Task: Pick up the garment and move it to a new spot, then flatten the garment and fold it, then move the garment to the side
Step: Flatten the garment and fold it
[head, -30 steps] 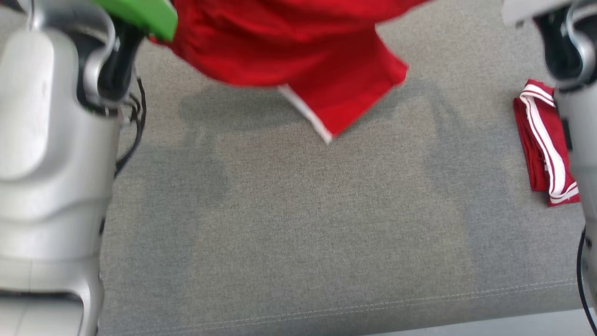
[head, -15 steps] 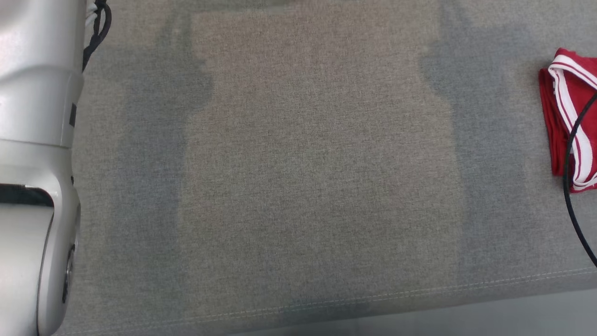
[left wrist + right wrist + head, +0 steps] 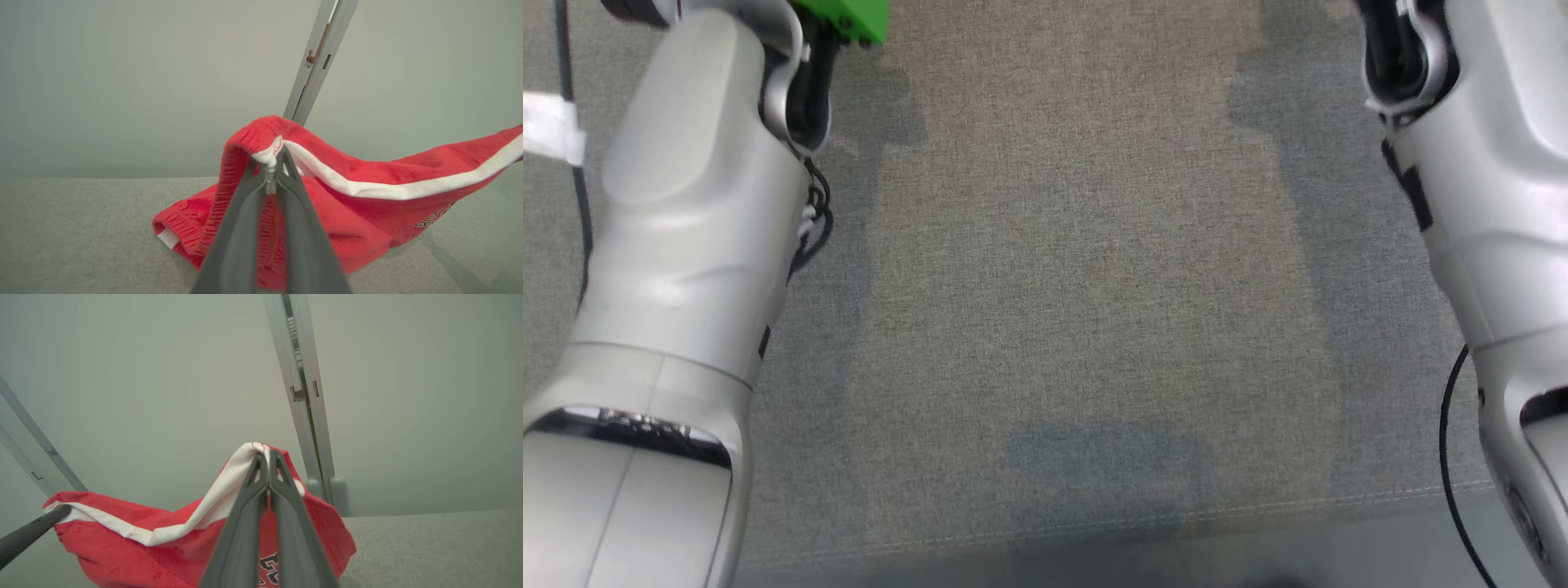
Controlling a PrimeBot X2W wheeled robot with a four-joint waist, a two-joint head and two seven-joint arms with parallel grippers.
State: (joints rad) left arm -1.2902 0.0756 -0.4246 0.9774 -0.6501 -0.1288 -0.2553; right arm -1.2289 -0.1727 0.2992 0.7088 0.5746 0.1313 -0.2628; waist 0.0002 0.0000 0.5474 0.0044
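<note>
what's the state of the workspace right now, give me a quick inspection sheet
surface: grey fabric surface, shadowed in patches, stitched seam along its near edge
job's things: red garment with a white stripe and dark lettering, held up at two points, its lower part apparently resting on the surface
clutter: nothing seen
grippers: left gripper shut on the garment's edge; right gripper shut on the white stripe
cables: black cable beside the left forearm; second black cable beside the right forearm
surroundings: pale wall behind the surface, grey metal post standing against it
</note>
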